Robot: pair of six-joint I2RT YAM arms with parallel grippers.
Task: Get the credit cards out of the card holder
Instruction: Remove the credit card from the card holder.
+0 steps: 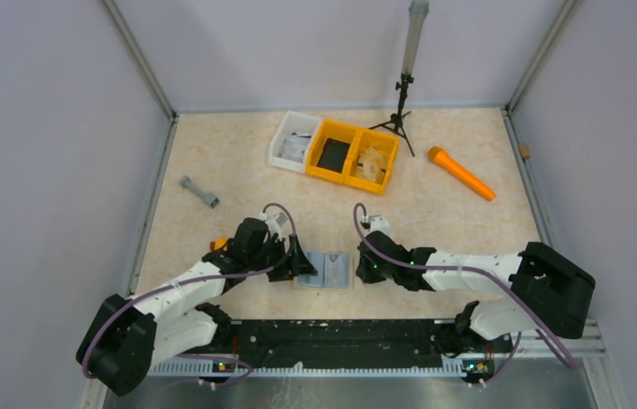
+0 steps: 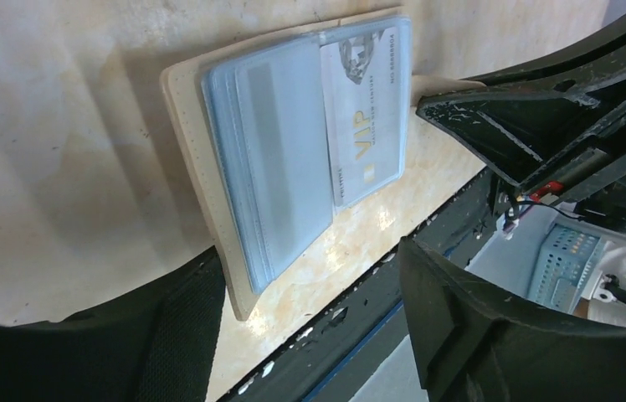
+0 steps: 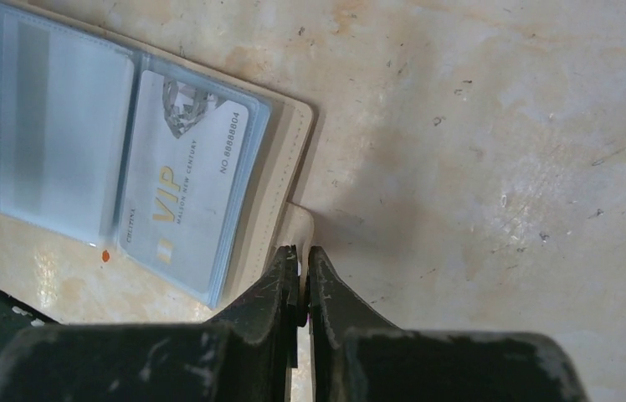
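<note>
The card holder (image 1: 325, 271) is lying open and flat, with a VIP card (image 3: 184, 180) showing in its clear sleeve. The left gripper (image 1: 304, 266) is standing spread just left of the holder, gripping nothing. The right gripper (image 3: 303, 261) is pressing together at the holder's beige tab (image 3: 297, 224); whether it is nipping the tab I cannot tell. Advised: keep the holder pinned flat while drawing the card along its sleeve.

Both arms reached forward and low, elbows out, wrists turned inward so the tips faced each other. The left gripper (image 1: 301, 262) stood with fingers spread wide. The right gripper (image 3: 302, 255) had its fingers pressed together.
</note>
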